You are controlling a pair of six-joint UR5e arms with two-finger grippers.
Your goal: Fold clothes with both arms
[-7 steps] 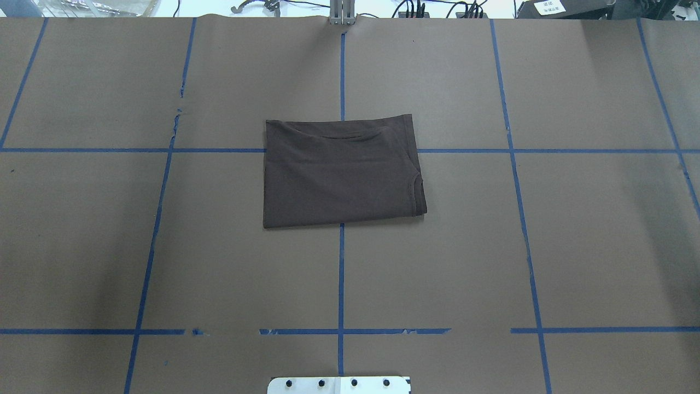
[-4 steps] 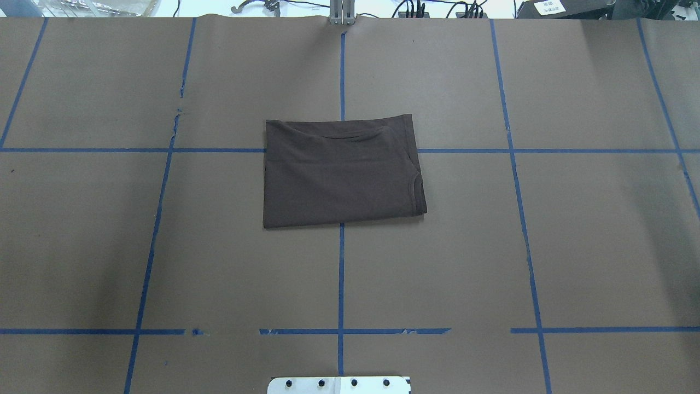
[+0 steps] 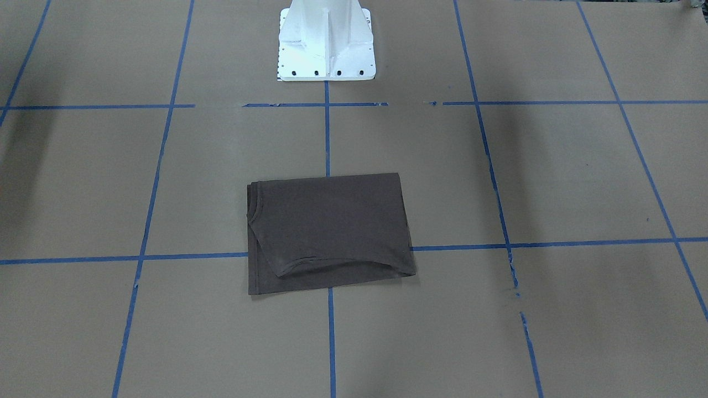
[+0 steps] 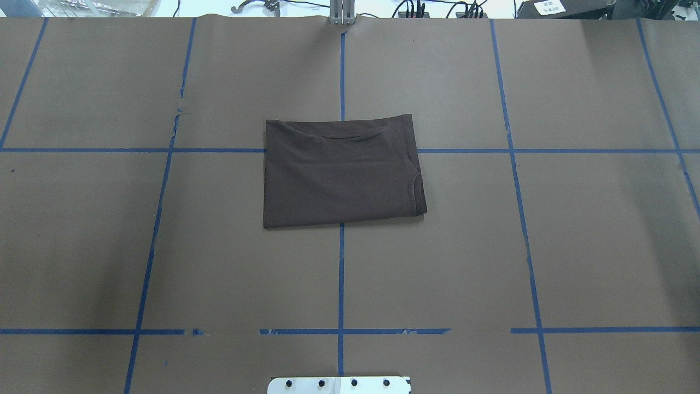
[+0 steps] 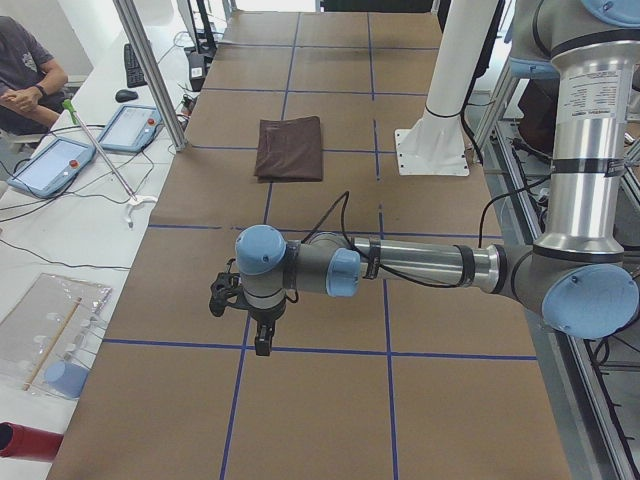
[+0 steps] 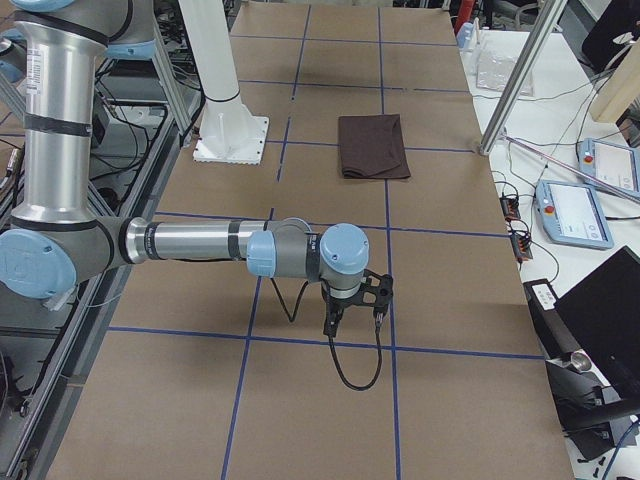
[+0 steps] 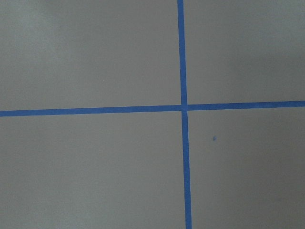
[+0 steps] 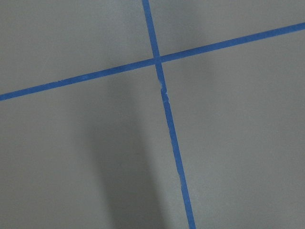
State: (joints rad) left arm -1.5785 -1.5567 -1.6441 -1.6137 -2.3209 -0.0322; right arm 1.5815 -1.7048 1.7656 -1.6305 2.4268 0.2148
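Dark brown T-shirt [image 4: 339, 175] lies flat mid-counter [image 4: 164, 246], folded to a compact rectangle. The left end effector [image 5: 262, 340] and right end effector [image 6: 330, 322] hang toward opposite counter ends, well apart from it; open or closed, cannot tell. Judged: fold complete, arms parked clear.

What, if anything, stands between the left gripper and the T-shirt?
Nothing visible. In the left view, only bare table with blue tape lines lies between the left gripper and the folded T-shirt.
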